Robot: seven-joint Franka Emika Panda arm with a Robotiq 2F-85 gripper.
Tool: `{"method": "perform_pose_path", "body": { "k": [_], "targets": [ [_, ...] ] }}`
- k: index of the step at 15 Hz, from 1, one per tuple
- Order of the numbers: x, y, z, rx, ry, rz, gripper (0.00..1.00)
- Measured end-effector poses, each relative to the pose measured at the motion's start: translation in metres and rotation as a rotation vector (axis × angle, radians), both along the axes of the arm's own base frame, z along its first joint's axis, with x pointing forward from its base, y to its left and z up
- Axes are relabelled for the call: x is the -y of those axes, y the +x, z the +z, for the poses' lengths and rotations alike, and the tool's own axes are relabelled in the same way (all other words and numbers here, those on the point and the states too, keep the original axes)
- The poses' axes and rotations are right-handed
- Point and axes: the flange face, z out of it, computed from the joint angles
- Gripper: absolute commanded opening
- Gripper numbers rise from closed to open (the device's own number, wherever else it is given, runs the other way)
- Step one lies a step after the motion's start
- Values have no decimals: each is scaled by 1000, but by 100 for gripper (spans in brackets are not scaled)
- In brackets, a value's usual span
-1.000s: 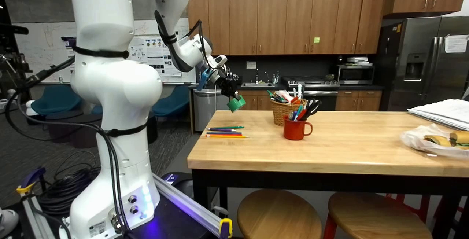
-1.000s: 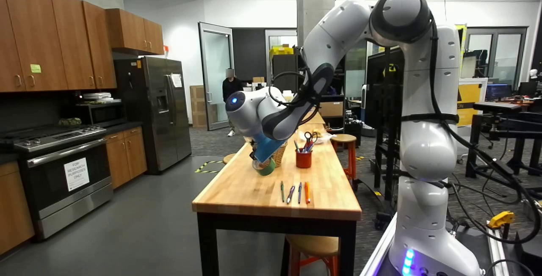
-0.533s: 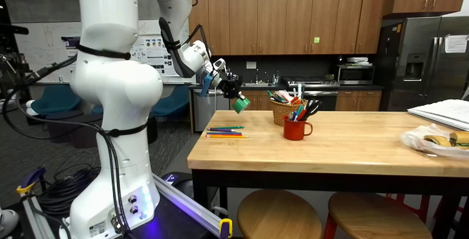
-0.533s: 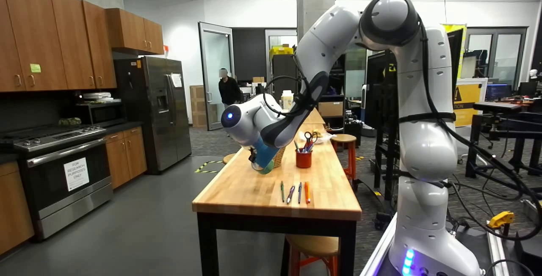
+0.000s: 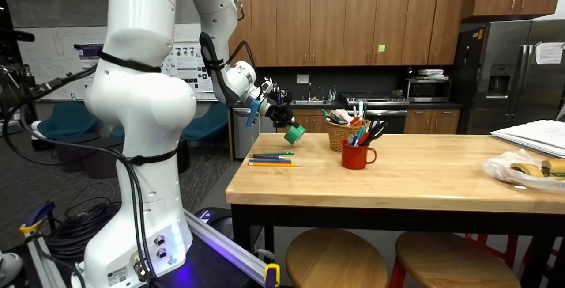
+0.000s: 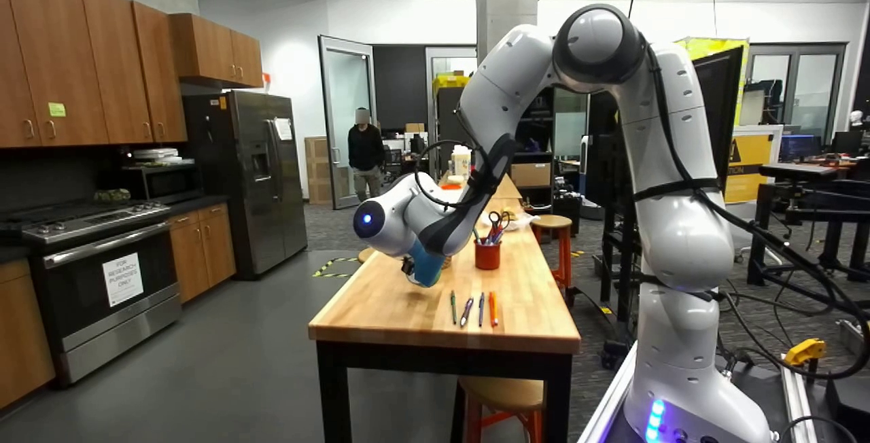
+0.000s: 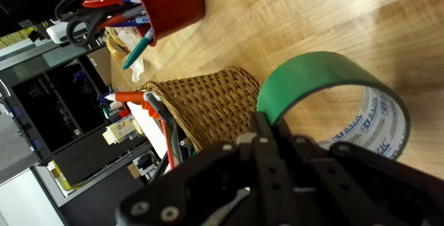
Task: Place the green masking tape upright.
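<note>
The green masking tape is a ring held tilted at the end of my gripper, over the table's far left part in an exterior view. In the wrist view the tape shows its green outside and white printed inner core. My gripper is shut on the tape's wall there, one finger outside the ring and one inside the hole. In an exterior view the blue piece on the wrist hides nearly all of the tape. The tape looks a little above the wooden table; the exact gap cannot be told.
A wicker basket of pens stands close beside the tape, also in the wrist view. A red mug of utensils stands in front of it. Several pens lie near the table's end. A wrapped sandwich lies farther along.
My gripper has moved lower with the tape in it, and toward the basket. The arm has leaned forward. The pens, basket and mug have not moved.
</note>
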Motion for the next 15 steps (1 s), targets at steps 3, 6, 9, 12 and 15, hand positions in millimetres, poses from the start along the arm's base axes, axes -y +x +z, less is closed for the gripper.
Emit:
{"method": "perform_pose_path", "body": {
  "k": [3,6,9,12,15],
  "targets": [
    [1,2,-10,-16,-17,2,1],
    [2,2,-17,-21,-51,18,1],
    [2,3,-23,-15,-92,39,1],
    [0,1,-27,-13,-123,51,1],
    [-2,0,-30,-13,-144,59,15]
  ]
}}
